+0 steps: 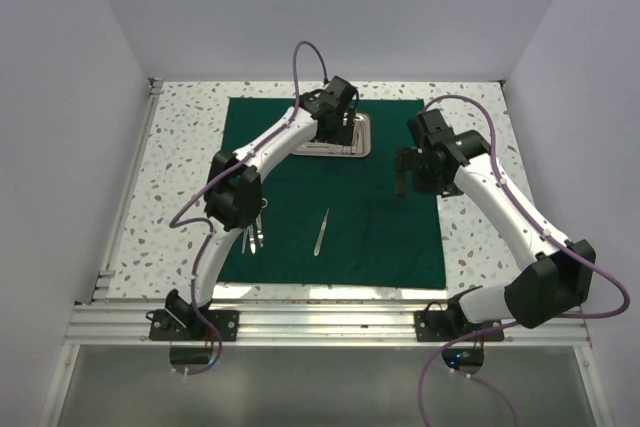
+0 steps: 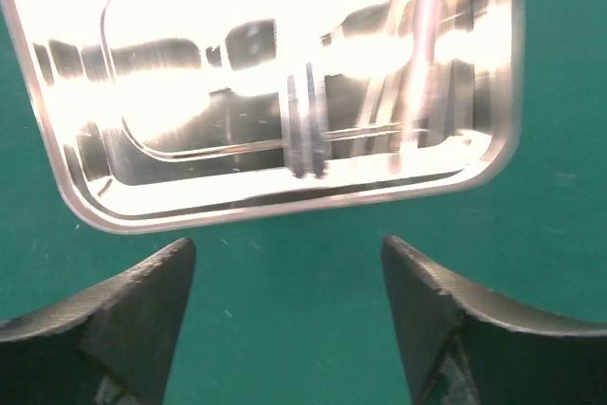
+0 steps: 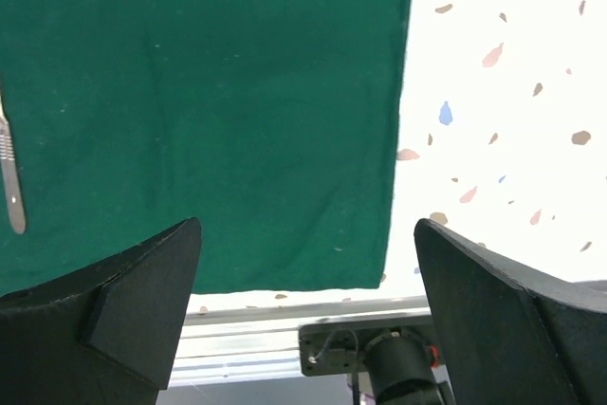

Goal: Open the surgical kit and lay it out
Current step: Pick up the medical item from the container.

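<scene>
Covering the middle of the speckled bench [image 1: 180, 177], the dark green cloth wrap [image 1: 370, 227] lies spread flat. The steel tray [image 1: 358, 139] sits on the cloth at its far edge, near the middle. The left end effector [image 2: 289, 258] hovers at the tray's rim, fingers spread and empty. The right end effector [image 3: 308, 234] hangs released over the cloth's right edge. One slim steel tool [image 1: 321, 231] lies alone mid-cloth; other instruments [image 1: 256, 235] lie partly hidden by the left arm's elbow.
</scene>
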You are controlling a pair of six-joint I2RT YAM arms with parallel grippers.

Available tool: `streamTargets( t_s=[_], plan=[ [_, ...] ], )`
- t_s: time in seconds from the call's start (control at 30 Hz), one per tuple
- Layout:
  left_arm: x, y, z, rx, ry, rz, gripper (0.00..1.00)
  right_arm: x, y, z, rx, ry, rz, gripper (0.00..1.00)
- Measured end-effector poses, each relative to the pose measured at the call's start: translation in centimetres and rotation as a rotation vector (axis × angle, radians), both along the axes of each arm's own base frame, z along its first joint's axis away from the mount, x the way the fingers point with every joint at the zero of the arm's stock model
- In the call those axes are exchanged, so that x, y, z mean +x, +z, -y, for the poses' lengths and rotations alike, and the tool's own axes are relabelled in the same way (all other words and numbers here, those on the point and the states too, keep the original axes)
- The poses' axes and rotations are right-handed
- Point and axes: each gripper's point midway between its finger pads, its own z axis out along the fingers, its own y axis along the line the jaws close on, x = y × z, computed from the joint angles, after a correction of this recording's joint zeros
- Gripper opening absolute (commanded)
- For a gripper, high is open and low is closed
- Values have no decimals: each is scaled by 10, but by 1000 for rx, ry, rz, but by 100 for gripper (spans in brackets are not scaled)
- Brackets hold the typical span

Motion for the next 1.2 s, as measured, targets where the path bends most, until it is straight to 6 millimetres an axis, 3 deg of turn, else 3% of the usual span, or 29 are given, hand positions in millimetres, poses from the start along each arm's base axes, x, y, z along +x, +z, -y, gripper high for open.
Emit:
streamTargets(
  t_s=[0.1, 0.2, 0.43, 0.73, 1.2],
  plan=[
    [8, -30, -14, 20, 5, -56, 76, 0, 6, 5, -24, -11, 8, 99],
    [16, -43, -24, 13, 11, -79, 74, 1, 10, 8, -39, -18, 15, 99],
    [31, -50, -26, -28, 11, -66, 70, 0, 11, 9, -49, -25, -6, 99],
    [29, -78, -22, -2, -15, -95, 60, 14, 9, 5, -64, -27, -17, 99],
    [38, -81, -23, 14, -1, -68, 56, 16, 6, 6, -81, -14, -25, 99]
  ],
)
